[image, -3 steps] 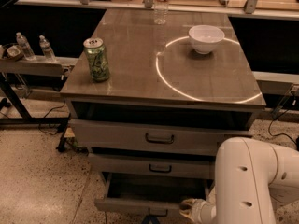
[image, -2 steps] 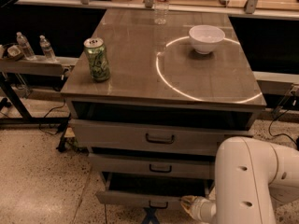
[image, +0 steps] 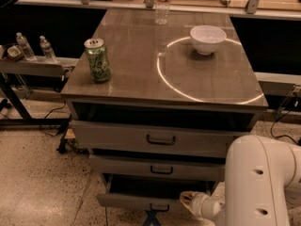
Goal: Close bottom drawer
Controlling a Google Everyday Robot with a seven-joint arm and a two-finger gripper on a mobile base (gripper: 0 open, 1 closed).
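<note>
The bottom drawer point(image: 124, 200) is the lowest and narrowest of three grey drawers in the cabinet. It stands partly pulled out, with a dark gap above its short front panel and a small dark loop handle point(image: 160, 207). My gripper point(image: 151, 218) is a pale shape at the bottom edge of the view, just to the right of that handle, close to or touching the drawer front. My white arm point(image: 258, 182) fills the lower right.
The middle drawer point(image: 122, 165) and the top drawer point(image: 113, 136) also stick out a little. On the cabinet top stand a green can point(image: 97, 60), a white bowl point(image: 207, 39) and a clear bottle point(image: 162, 1). A side shelf point(image: 33, 66) with small bottles is at the left.
The gripper has moved in toward the cabinet, and the bottom drawer's front has slid back with it, so the drawer sticks out less than before.
</note>
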